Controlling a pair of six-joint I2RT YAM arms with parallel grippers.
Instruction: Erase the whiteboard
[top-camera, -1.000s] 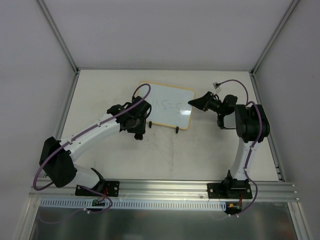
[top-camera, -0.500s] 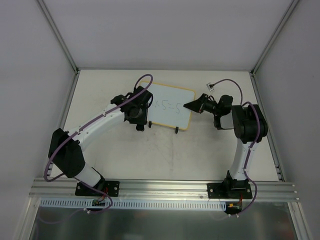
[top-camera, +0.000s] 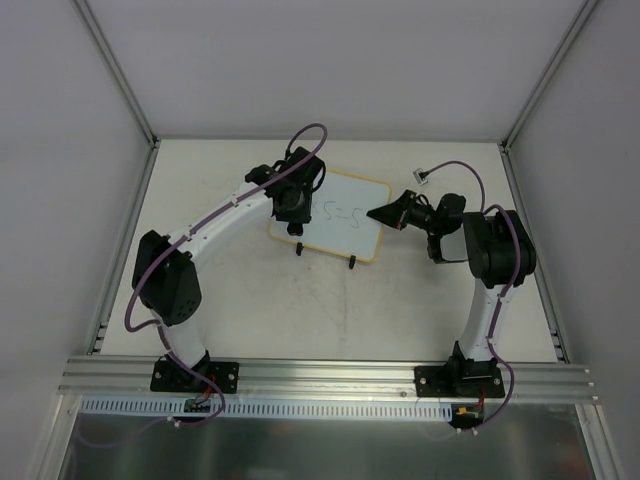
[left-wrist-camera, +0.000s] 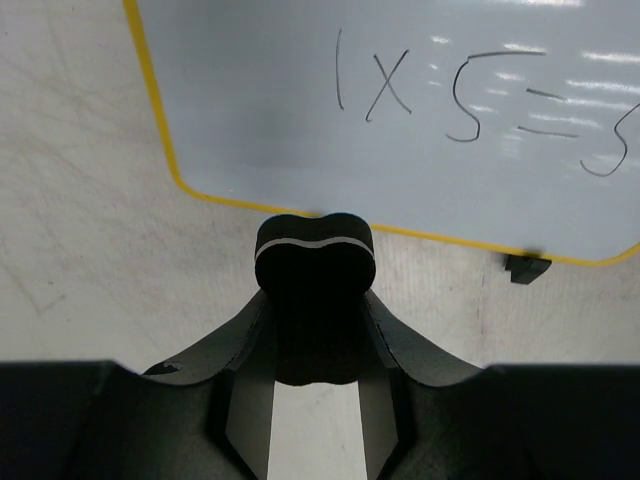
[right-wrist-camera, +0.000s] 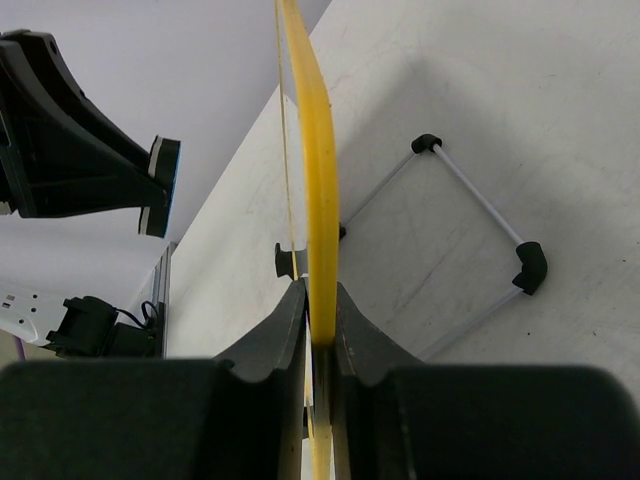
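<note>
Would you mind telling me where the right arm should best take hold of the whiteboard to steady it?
The thin yellow frame on the right edge of the whiteboard, coming from the right. That rim is slim enough for the jaws, sits raised off the table, and leaves the written face free. The right gripper is clamped there.

We see a scuffed off-white table (top-camera: 250, 300).
On it stands the whiteboard (top-camera: 350, 222), its two black clips holding it up off the tabletop along the whiteboard's near edge.
</note>
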